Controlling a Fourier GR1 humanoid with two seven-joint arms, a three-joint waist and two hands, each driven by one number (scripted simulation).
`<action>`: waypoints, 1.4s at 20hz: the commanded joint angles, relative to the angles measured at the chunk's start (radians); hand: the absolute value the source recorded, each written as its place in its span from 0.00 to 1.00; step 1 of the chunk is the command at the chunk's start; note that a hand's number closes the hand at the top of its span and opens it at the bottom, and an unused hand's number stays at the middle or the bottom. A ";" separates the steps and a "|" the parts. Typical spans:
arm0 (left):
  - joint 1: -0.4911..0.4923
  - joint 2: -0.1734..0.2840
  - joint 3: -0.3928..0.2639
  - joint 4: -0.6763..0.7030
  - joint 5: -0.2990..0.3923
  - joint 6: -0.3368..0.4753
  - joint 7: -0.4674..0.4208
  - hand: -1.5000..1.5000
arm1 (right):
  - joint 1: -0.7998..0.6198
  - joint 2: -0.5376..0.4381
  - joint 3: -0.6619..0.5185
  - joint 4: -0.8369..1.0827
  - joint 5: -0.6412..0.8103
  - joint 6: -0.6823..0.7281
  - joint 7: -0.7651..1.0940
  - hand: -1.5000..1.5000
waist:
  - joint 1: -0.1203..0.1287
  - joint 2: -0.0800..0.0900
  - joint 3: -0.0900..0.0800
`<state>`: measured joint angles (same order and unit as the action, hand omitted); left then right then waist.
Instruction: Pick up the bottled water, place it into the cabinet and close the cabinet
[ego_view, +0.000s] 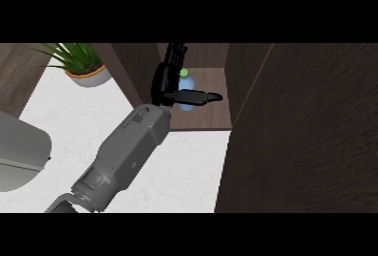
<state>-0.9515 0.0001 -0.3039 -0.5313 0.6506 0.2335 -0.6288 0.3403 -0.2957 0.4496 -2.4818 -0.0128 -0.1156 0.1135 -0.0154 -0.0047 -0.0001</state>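
The bottled water (187, 83), pale blue with a green cap, stands upright inside the open dark wood cabinet (210, 119) at the top middle of the head view. My left hand (168, 85) reaches into the cabinet, with its grey forearm running up from the lower left. The palm is right beside the bottle on its left. The fingers (176, 56) point straight up toward the back of the cabinet, and the thumb (207, 96) sticks out to the right across the bottle's front. The lower part of the bottle is partly hidden by the thumb. My right hand does not show.
The cabinet's open door (303, 135) fills the right side as a large dark panel. A potted plant (83, 64) stands on the white counter (74, 115) at the upper left. A grey rounded appliance (18, 155) sits at the left edge.
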 joint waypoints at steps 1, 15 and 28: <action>0.116 0.007 -0.039 -0.195 -0.018 0.012 0.083 1.00 | 0.029 -0.026 -0.041 -0.103 -0.021 0.011 0.053 0.00 | 0.027 -0.006 0.000; 0.655 0.205 -0.195 -0.824 -0.081 0.075 0.190 1.00 | -0.118 -0.134 0.132 -0.102 0.060 0.083 0.268 1.00 | 0.049 -0.008 -0.001; 1.032 0.395 -0.126 -1.196 -0.091 0.050 0.167 1.00 | -0.354 0.153 0.499 0.030 0.211 -0.027 0.493 1.00 | 0.028 -0.003 -0.002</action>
<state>-0.0117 0.3483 -0.4628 -1.6705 0.5558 0.3036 -0.4330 0.0498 -0.2405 0.7660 -2.4452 0.0733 -0.1090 0.5244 0.0152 -0.0058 -0.0010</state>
